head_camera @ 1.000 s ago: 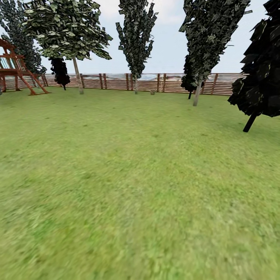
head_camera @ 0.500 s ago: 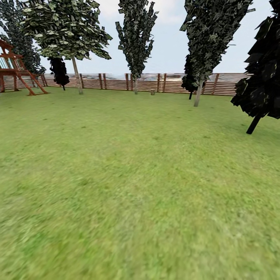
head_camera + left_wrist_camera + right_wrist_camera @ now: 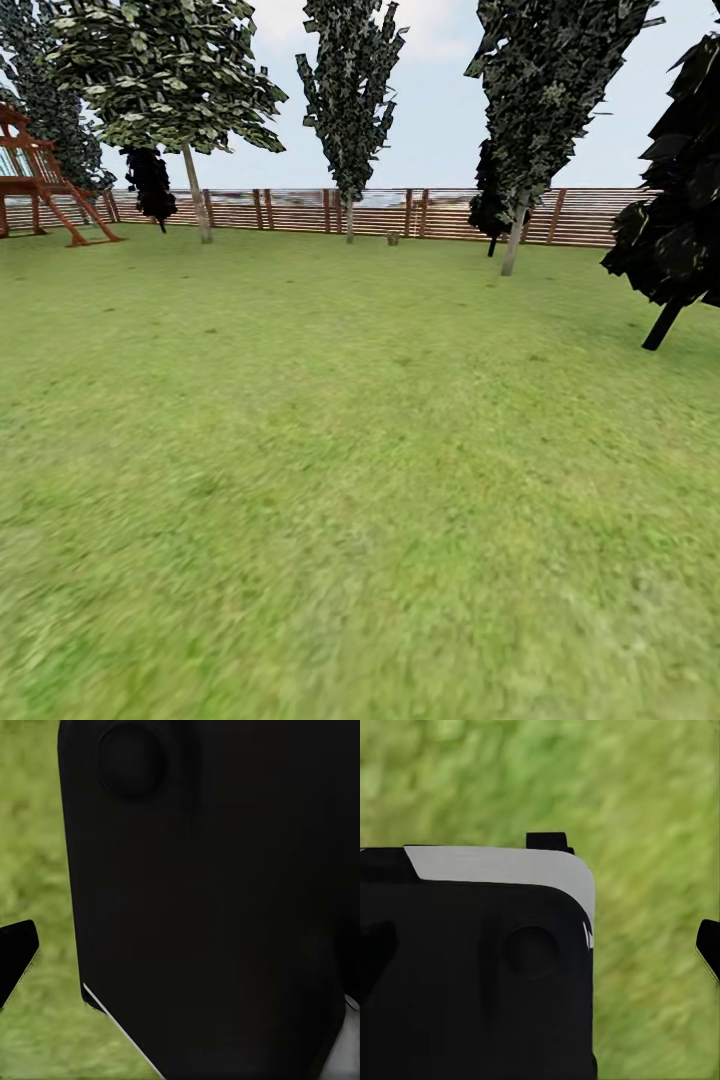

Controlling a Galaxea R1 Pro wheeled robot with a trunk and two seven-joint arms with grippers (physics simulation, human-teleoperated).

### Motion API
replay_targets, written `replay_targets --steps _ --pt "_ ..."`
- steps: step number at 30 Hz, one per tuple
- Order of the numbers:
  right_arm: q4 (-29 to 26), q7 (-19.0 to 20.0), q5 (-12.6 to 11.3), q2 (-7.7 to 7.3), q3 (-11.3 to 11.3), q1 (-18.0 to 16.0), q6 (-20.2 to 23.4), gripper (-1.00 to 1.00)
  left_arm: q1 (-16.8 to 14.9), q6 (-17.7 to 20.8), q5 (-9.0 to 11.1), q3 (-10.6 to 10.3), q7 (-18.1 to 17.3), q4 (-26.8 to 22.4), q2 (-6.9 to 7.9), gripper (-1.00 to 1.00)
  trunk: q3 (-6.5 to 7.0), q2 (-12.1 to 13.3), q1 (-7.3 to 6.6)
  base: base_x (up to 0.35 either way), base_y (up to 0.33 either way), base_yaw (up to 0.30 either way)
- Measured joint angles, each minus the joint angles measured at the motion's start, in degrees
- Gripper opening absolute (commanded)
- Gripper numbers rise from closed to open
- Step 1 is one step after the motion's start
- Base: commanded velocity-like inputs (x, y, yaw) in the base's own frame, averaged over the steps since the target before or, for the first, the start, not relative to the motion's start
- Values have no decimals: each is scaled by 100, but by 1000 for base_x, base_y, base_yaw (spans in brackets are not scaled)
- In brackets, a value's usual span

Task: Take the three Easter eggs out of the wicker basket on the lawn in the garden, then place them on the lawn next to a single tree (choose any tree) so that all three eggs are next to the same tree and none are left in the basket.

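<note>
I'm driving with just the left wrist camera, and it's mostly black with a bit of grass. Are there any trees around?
Observer: Yes. In the head view a tree with a pale trunk stands on the lawn, in front of the fence.
Operator: Is there anything to play on?
Observer: A wooden playset stands far off to the left, by the fence.
Operator: What's on the right wrist camera?
Observer: A black housing with a pale grey band on it, above blurry grass.
</note>
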Motion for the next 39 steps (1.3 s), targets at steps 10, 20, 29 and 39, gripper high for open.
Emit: replay_targets --steps 10,20,29,39 --pt "0 0 0 -3 1 0 0 100 0 0 0 0 0 0 0 100 0 0 0 332 0 0" --pt "0 -2 0 -1 1 0 0 100 0 0 0 -1 0 0 0 100 0 0 0 332 0 0" --pt "0 -1 0 -3 1 0 0 100 0 0 0 0 0 0 0 100 0 0 0 332 0 0" --pt "0 0 0 -2 0 0 1 100 0 0 1 0 0 0 0 100 0 0 0 332 0 0"
